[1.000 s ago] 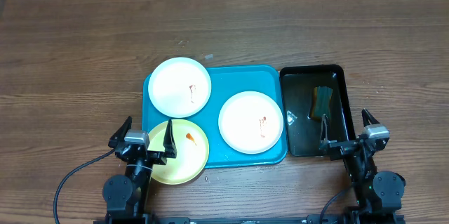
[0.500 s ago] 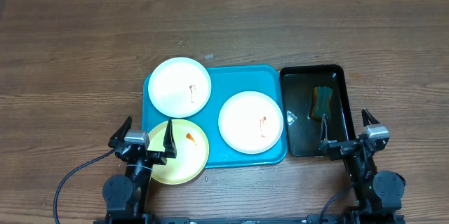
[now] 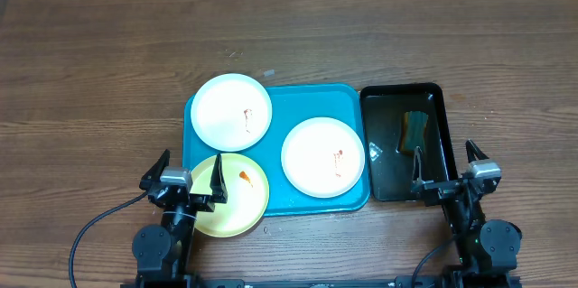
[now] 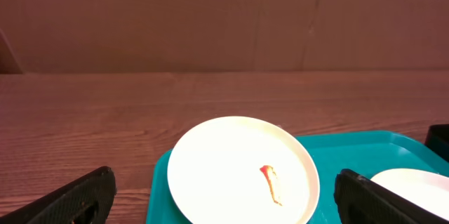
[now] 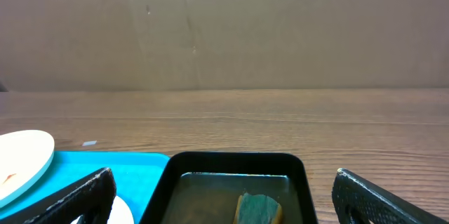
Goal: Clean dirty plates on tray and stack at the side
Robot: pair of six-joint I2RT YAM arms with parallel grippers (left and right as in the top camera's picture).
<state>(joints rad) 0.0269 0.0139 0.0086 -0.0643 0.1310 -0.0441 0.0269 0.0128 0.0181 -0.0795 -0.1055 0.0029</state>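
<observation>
The turquoise tray [image 3: 307, 103] lies mid-table. One white plate [image 3: 231, 112] with a thin orange smear overhangs its far left corner. A second smeared white plate [image 3: 322, 157] rests inside on the right. The pale yellow plate [image 3: 237, 199], with an orange spot, overlaps the near left corner. My left gripper [image 3: 191, 155] stands open at the near edge, its right finger over the yellow plate. The left wrist view shows the far white plate [image 4: 242, 171] ahead between the open fingers [image 4: 77, 197]. My right gripper [image 3: 443, 149] is open and empty near the black tray.
A black tray [image 3: 402, 89] holding liquid and a green-yellow sponge [image 3: 414, 132] sits against the turquoise tray's right side. The right wrist view shows that sponge [image 5: 258, 208] ahead. Bare wooden table [image 3: 108, 71] extends left, right and far behind.
</observation>
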